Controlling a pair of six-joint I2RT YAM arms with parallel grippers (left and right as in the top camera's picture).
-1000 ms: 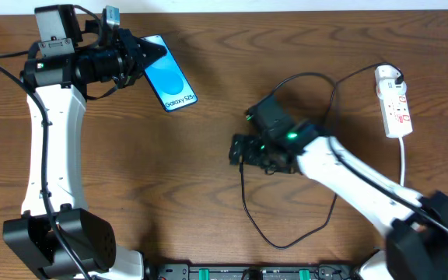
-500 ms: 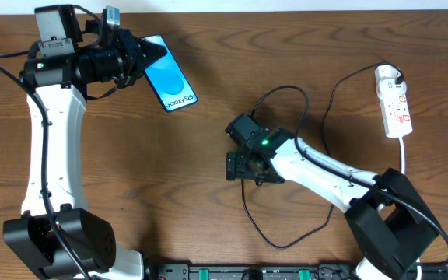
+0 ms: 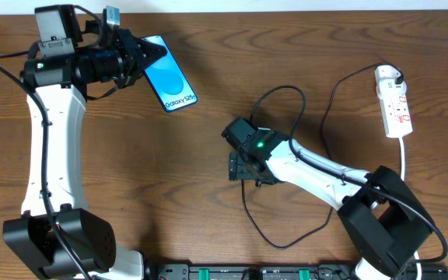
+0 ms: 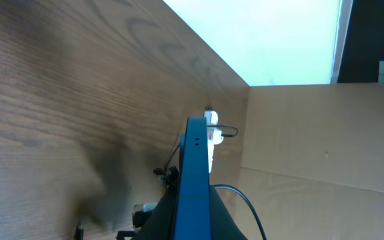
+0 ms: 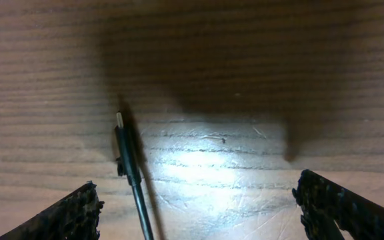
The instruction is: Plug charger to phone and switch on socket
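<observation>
Here the left gripper (image 3: 148, 54) is clamped on the phone (image 3: 171, 84) at the far left, probably steadying it for plugging. The right gripper (image 5: 202, 207) hovers wide open over the charger (image 5: 127, 150) tip mid-table, placed to pinch it. The socket (image 3: 395, 105) lies far right.

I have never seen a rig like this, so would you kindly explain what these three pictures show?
These are two white robot arms at a wooden table, each ending in a two-finger gripper. One picture looks down from above the table. The other two come from a camera on each wrist. The left gripper is shut on one end of the phone. Its blue screen shows from above, while the wrist camera sees it edge-on. The right gripper is open over the charger, whose plug tip lies unheld on the wood. The white socket lies on the right arm's side.
</observation>
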